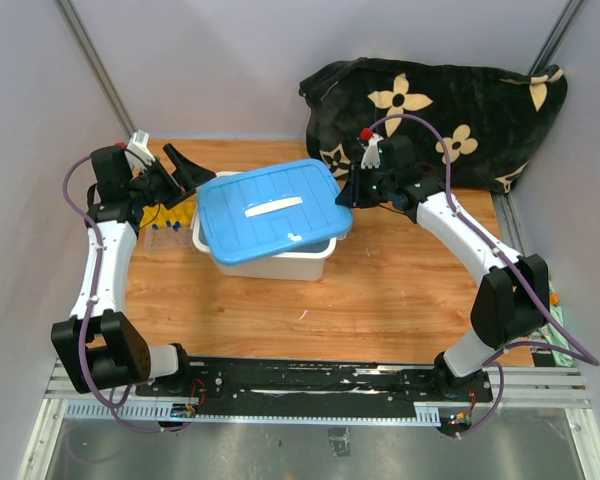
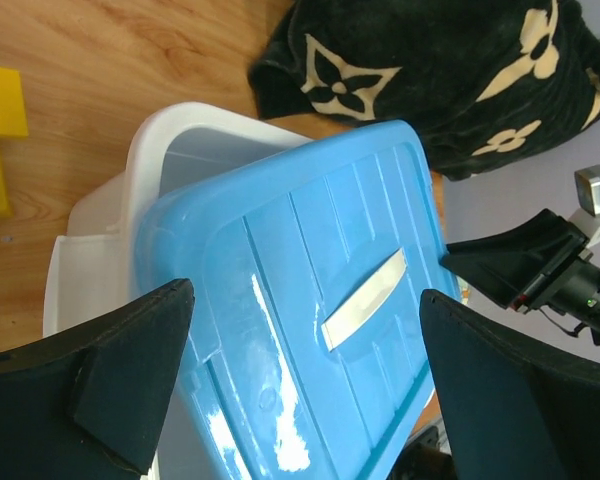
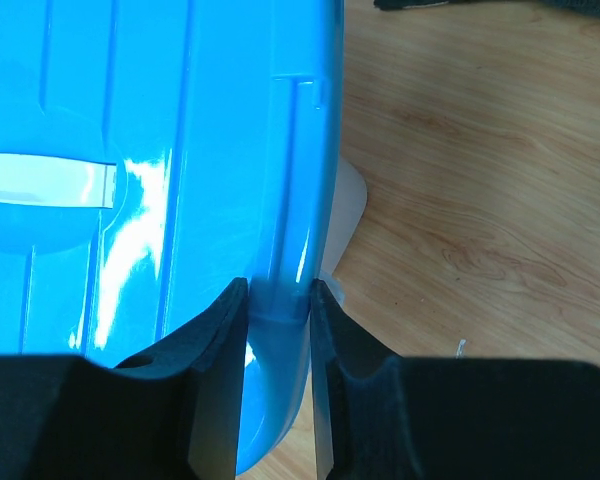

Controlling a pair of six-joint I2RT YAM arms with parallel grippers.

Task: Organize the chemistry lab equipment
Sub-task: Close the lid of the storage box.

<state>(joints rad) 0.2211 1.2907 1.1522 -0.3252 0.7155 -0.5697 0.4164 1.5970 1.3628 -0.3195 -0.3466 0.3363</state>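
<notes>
Pinches the edge of the blue lid (image 1: 270,210) with the right hand (image 3: 277,300), fingers narrowly parted around the rim. Holds the left hand (image 2: 305,300) spread wide and empty, near the left end of the white tub (image 1: 280,265). Shows the lid askew on the tub. Places the yellow tube rack (image 1: 180,215) on the worktop (image 1: 380,290) just left of the tub, with what may be blue-capped test tubes (image 1: 163,228) beside it.
</notes>
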